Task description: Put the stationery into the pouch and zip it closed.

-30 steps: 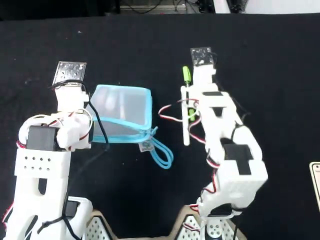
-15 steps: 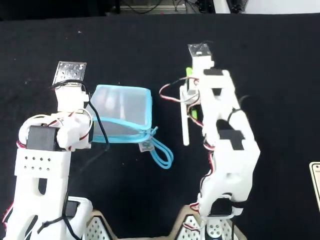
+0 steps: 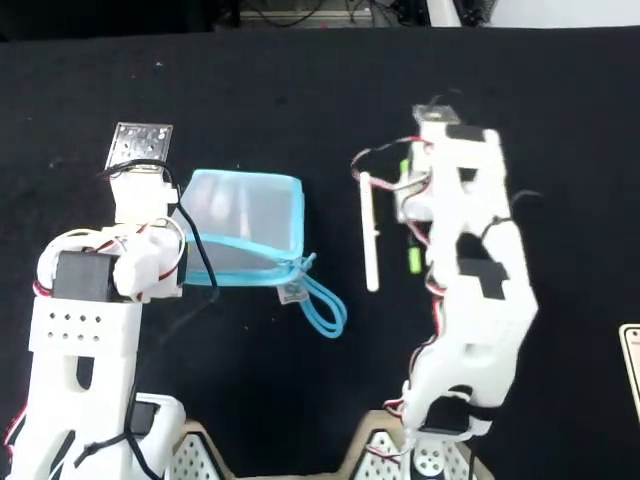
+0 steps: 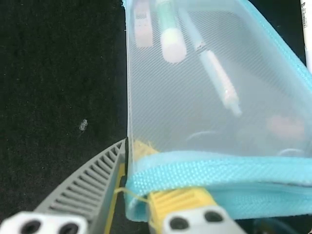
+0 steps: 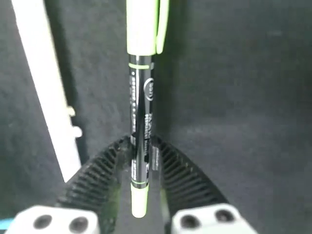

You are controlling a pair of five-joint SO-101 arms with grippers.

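So the table (image 3: 250, 90) is covered edge to edge in a black cloth, kinda fuzzy looking up close. Lying on it left of centre is the pouch (image 3: 245, 215), see-through mesh with light blue trim, its mouth edge held up by the left gripper. Its blue cord loop (image 3: 325, 310) trails off the zipper corner onto the cloth, toward the near side. A white pen (image 3: 369, 235) lies straight on the cloth a bit right of the pouch, not touching it. Over at the far right edge there's a pale flat thing (image 3: 631, 365), mostly cut off, can't tell what it is.
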